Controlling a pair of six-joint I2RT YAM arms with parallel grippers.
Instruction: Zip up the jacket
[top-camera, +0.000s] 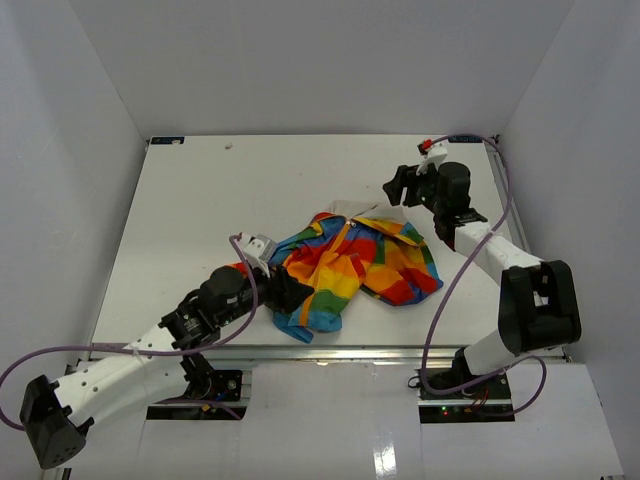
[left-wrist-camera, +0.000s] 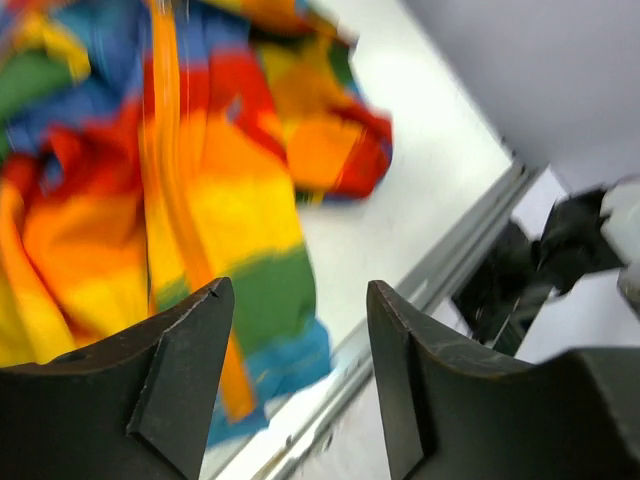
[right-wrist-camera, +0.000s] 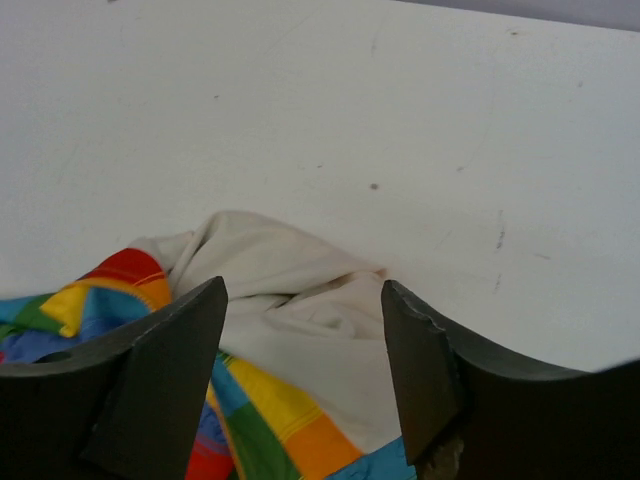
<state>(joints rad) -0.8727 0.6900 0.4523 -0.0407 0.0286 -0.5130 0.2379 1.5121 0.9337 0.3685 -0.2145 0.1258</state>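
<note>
The jacket (top-camera: 352, 262) lies crumpled in the middle of the white table, rainbow blocks up, with a bit of cream lining at its far edge. My left gripper (top-camera: 288, 292) sits at its near-left edge. In the left wrist view that gripper (left-wrist-camera: 295, 290) is open and holds nothing; the jacket (left-wrist-camera: 230, 190) and an orange strip (left-wrist-camera: 175, 200) down its front lie beyond the fingers. My right gripper (top-camera: 398, 185) hovers past the jacket's far-right corner. In the right wrist view it (right-wrist-camera: 303, 285) is open and empty above the folded cream lining (right-wrist-camera: 285, 265).
White walls box in the table (top-camera: 200, 200) on the left, right and far sides. The metal front rail (left-wrist-camera: 440, 270) runs close to the jacket's near hem. Purple cables (top-camera: 470, 250) loop along both arms.
</note>
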